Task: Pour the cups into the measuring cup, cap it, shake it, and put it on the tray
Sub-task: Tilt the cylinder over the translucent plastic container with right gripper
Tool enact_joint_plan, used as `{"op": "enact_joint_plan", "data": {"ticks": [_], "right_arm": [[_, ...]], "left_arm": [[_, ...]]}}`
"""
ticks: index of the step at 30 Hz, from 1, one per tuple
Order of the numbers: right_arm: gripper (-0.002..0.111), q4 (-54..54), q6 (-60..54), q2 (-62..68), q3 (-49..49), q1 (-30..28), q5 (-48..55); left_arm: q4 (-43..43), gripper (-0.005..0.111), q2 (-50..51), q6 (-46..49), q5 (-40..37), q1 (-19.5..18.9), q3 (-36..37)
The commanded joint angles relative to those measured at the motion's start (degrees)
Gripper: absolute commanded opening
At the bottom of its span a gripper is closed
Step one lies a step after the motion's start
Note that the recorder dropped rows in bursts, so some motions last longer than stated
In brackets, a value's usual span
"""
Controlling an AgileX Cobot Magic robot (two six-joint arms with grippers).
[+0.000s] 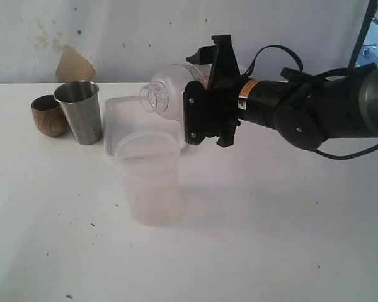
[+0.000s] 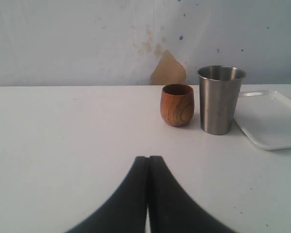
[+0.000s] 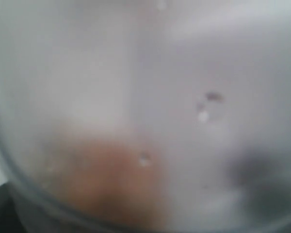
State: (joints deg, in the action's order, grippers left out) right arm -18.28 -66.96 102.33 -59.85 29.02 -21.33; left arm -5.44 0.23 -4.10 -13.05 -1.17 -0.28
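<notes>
The steel tumbler (image 1: pixel 80 112) (image 2: pixel 220 99) and the brown wooden cup (image 1: pixel 48 116) (image 2: pixel 177 104) stand upright side by side at the back left. Just right of them lies the white tray (image 1: pixel 123 116) (image 2: pixel 271 121). My right gripper (image 1: pixel 198 94) holds a clear plastic vessel on its side in the air over the tray, with its round end pointing left. No scale shows on it. Its blurred wall (image 3: pixel 145 97) fills the right wrist view. My left gripper (image 2: pixel 148 159) is shut and empty, well above the table short of the cups.
A wider frosted plastic tumbler (image 1: pixel 148 182) stands upright in front of the tray, just below and left of the held vessel. A stained white wall (image 1: pixel 75 63) runs behind the table. The right arm (image 1: pixel 315 107) reaches in from the right edge.
</notes>
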Motion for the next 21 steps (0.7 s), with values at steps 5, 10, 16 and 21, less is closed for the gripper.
{"op": "enact_joint_plan", "data": {"ticks": [5,10,16,21], "right_arm": [[0.000,0.1,-8.3,-0.8,-1.0,0.0,-2.3],[0.000,0.1,-13.6,-0.8,-1.0,0.1,-2.3],[0.000,0.1,-18.6,-0.8,-1.0,0.1,-2.7],[0.000,0.1,-21.4,-0.8,-1.0,0.1,-3.5]], "left_arm": [[0.1,0.000,-0.2,0.1,0.1,0.2,0.3],[0.1,0.000,-0.2,0.1,0.1,0.2,0.3],[0.1,0.000,-0.2,0.1,0.1,0.2,0.3],[0.1,0.000,-0.2,0.1,0.1,0.2,0.3]]}}
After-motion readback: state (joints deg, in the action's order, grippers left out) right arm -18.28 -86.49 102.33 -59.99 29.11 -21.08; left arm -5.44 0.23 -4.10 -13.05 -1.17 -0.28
